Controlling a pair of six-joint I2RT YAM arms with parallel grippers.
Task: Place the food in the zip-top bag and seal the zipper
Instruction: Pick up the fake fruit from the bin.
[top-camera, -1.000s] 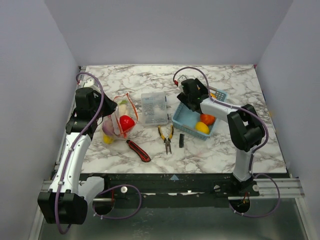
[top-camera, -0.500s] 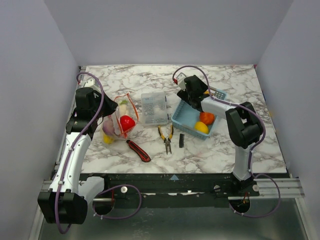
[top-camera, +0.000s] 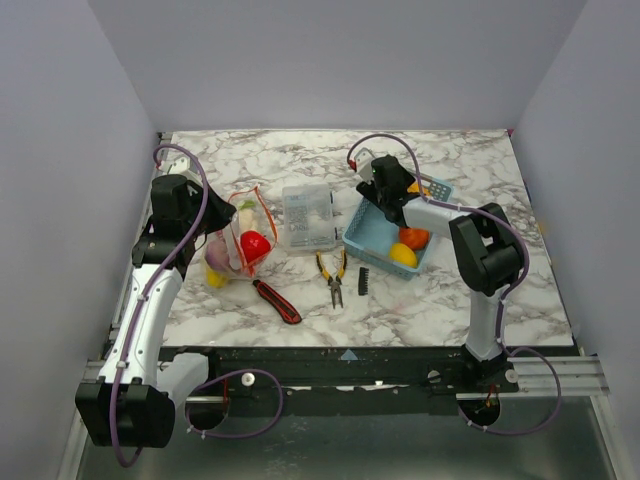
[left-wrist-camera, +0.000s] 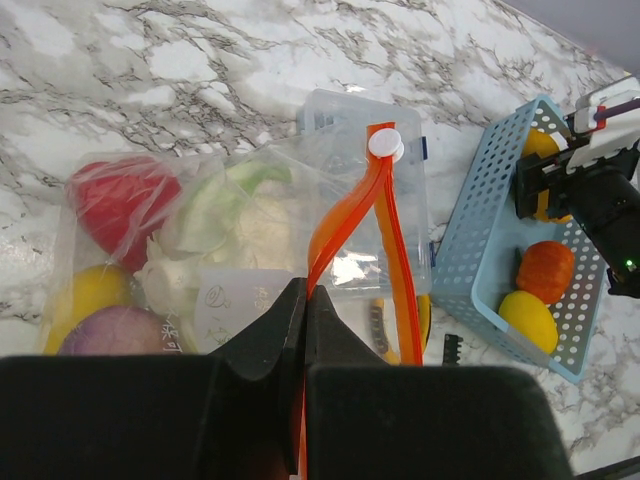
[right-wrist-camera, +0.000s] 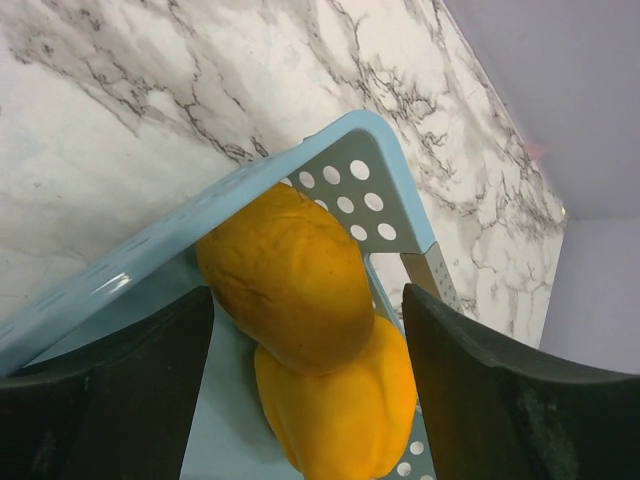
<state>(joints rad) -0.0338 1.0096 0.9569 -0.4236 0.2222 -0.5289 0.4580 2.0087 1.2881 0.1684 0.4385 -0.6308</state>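
1. Showing, nearest the arm bases, a red-and-black utility knife (top-camera: 277, 300), yellow-handled pliers (top-camera: 332, 276) & a small black piece (top-camera: 364, 281) lying on the marble table (top-camera: 450, 310).
2. Pinching the red-orange zipper (left-wrist-camera: 352, 215) w/ the left gripper (left-wrist-camera: 303, 318), fingers pressed together on the strip.
3. Lying at table's left, zip-top bag (left-wrist-camera: 215, 290) w/ mouth gaping; showing through the clear plastic a red pepper (left-wrist-camera: 115, 195), yellow piece (left-wrist-camera: 85, 295), purple piece (left-wrist-camera: 110, 332) & white-and-green piece (left-wrist-camera: 230, 215).
4. Sitting just beyond, btwn bag & basket (left-wrist-camera: 470, 235): clear compartment box (top-camera: 308, 217).
5. Holding in the light blue basket an orange piece (left-wrist-camera: 545, 270) & lemon-yellow piece (left-wrist-camera: 530, 315).
6. Hanging over basket's far corner w/ the right gripper (right-wrist-camera: 305, 310), fingers spread either side of an orange-yellow piece (right-wrist-camera: 285, 275) resting against a second piece (right-wrist-camera: 345, 395); touching or not, cannot tell.
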